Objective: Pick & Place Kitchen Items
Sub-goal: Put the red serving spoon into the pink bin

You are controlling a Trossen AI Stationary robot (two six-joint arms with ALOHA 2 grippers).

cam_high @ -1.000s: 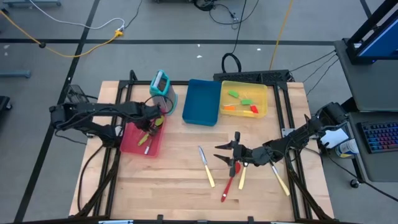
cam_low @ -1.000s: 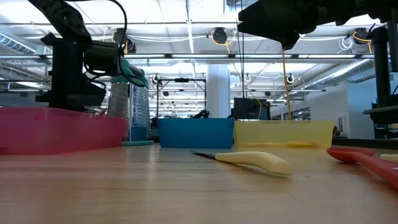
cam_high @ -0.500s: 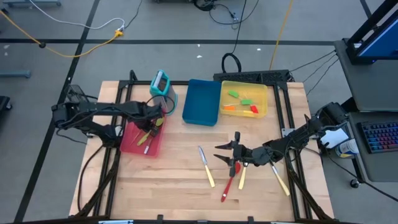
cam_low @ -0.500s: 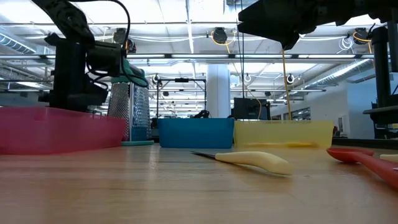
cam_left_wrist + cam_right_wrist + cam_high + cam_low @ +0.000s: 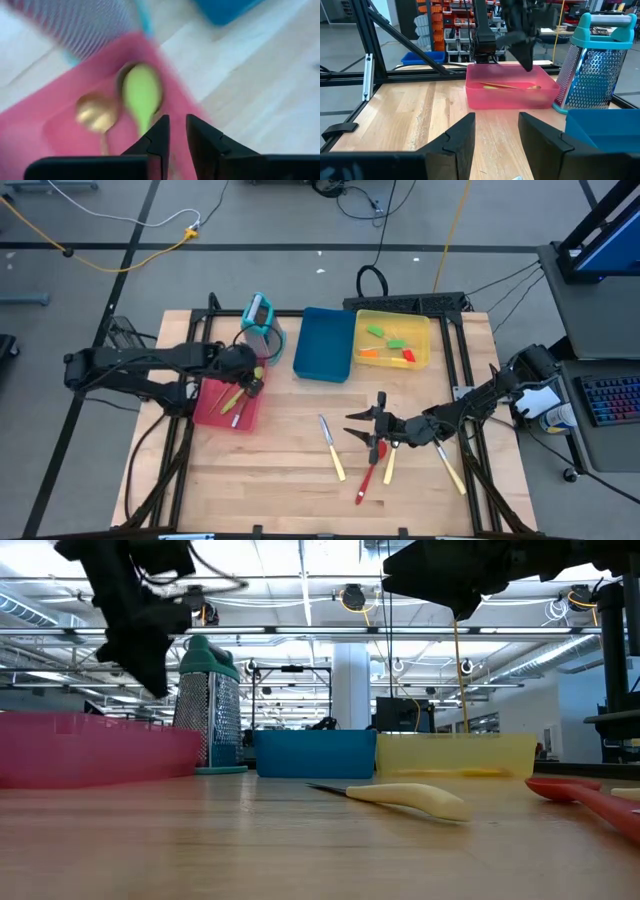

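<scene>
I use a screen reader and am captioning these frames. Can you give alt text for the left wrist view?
The left gripper, empty with a narrow gap between its fingers, hangs above the red tray, where a green spoon and a gold spoon lie side by side.

1. The tray [image 5: 60,127] is pink-red.
2. The green spoon [image 5: 142,95] and gold spoon [image 5: 97,112] lie in it.
3. The grater [image 5: 592,62] is teal with perforated silver metal.
4. The knife [image 5: 400,797] has a cream handle.

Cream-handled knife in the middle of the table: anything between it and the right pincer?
Nothing visible. The right pincer hangs open above the red spoon's head, just beside the cream-handled knife.
</scene>
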